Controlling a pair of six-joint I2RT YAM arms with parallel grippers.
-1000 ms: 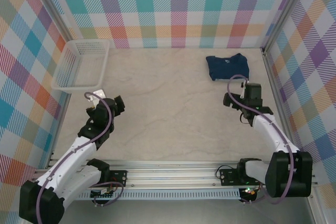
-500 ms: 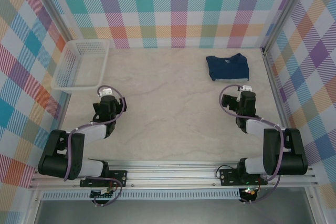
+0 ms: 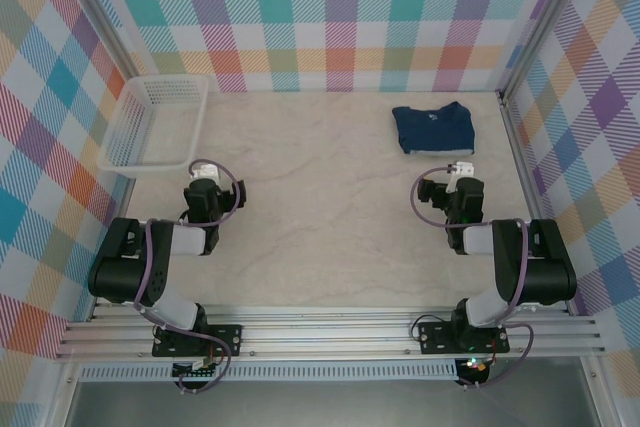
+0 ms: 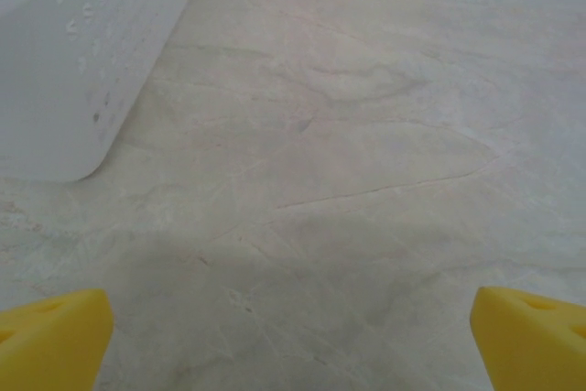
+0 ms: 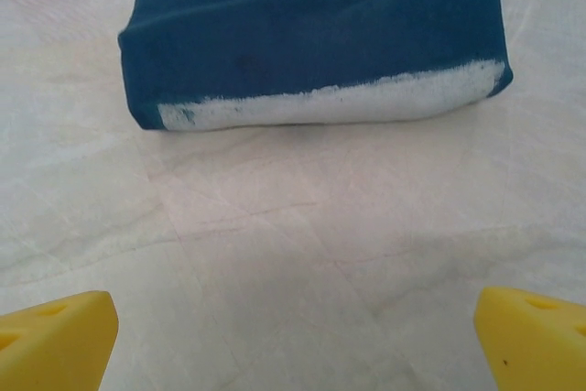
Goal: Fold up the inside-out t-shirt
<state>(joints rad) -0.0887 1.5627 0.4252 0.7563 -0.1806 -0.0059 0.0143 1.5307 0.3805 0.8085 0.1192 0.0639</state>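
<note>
Just ahead of the right gripper (image 5: 293, 341), whose yellow fingers (image 5: 55, 336) stand spread as wide as they go with nothing between them, the inside-out t-shirt (image 5: 311, 43) lies in a compact navy bundle on the marble-patterned table (image 3: 320, 207), clear of both fingertips, a pale streak running along the edge nearest the gripper. Well off to that gripper's left, the left gripper (image 4: 293, 336) is likewise fully open and holding nothing, poised low over bare tabletop, with a corner of the white mesh basket (image 4: 73, 61) ahead of it and to its left.
</note>
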